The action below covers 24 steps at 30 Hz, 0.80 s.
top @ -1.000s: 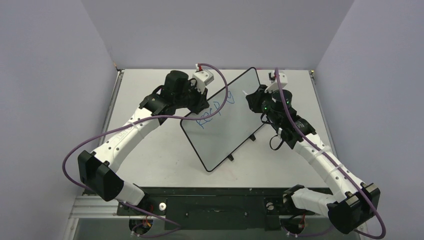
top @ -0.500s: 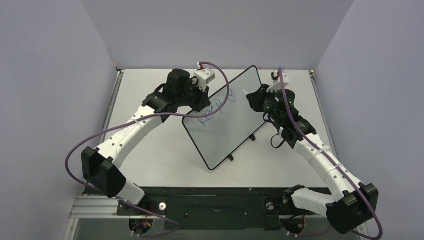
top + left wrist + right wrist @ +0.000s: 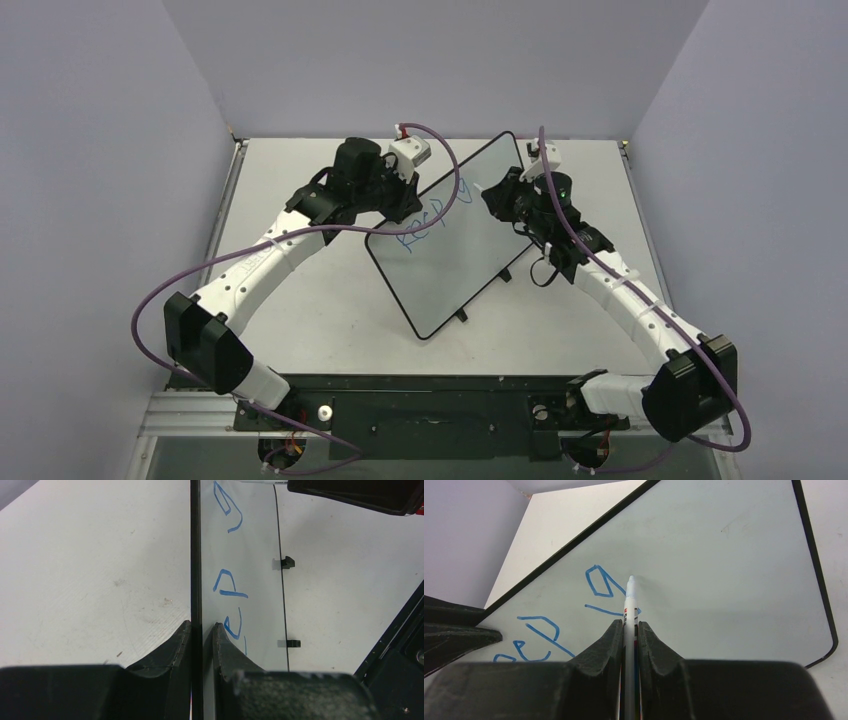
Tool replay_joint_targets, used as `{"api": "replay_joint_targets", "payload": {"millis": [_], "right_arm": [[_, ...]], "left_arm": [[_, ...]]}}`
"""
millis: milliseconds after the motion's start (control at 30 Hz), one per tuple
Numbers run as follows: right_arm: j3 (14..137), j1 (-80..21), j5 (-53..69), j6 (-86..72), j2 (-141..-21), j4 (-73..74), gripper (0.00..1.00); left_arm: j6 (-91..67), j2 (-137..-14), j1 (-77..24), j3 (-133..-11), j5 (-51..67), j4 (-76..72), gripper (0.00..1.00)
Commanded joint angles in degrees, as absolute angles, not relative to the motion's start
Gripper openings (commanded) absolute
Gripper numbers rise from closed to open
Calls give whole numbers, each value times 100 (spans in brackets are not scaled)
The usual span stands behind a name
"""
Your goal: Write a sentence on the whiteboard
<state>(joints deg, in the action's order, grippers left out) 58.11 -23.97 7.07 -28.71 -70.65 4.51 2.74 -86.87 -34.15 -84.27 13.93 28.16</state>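
Note:
The whiteboard (image 3: 455, 255) lies slanted across the middle of the table, its black rim (image 3: 196, 555) running straight up the left wrist view. Blue letters of the sentence (image 3: 425, 220) reading "keep g" run along its upper left edge. My left gripper (image 3: 201, 625) is shut on that edge, one finger on each face. My right gripper (image 3: 630, 623) is shut on a white marker (image 3: 630, 600). The marker's tip rests at the board face just right of the last letter (image 3: 599, 582). Whether the tip touches is unclear.
Two small black clip feet (image 3: 287, 562) (image 3: 292, 643) stick out from the board's far long edge onto the grey table (image 3: 300, 300). Purple cables loop over both arms. Lilac walls close in the table on three sides.
My right gripper has shifted left with the marker, closer to the last letter. The left gripper and the board have hardly moved.

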Motion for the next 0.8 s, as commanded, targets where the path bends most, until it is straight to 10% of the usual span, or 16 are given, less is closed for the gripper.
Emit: {"api": "replay_joint_targets", "payload": {"millis": [0, 767], "right_arm": [[6179, -2355, 822, -2982, -7226, 53, 0], [5859, -2422, 967, -3006, -7319, -32, 0]], "left_arm": [[826, -8790, -3436, -8491, 1133, 3032, 0], [826, -8731, -3441, -8475, 1124, 3031, 0]]}}
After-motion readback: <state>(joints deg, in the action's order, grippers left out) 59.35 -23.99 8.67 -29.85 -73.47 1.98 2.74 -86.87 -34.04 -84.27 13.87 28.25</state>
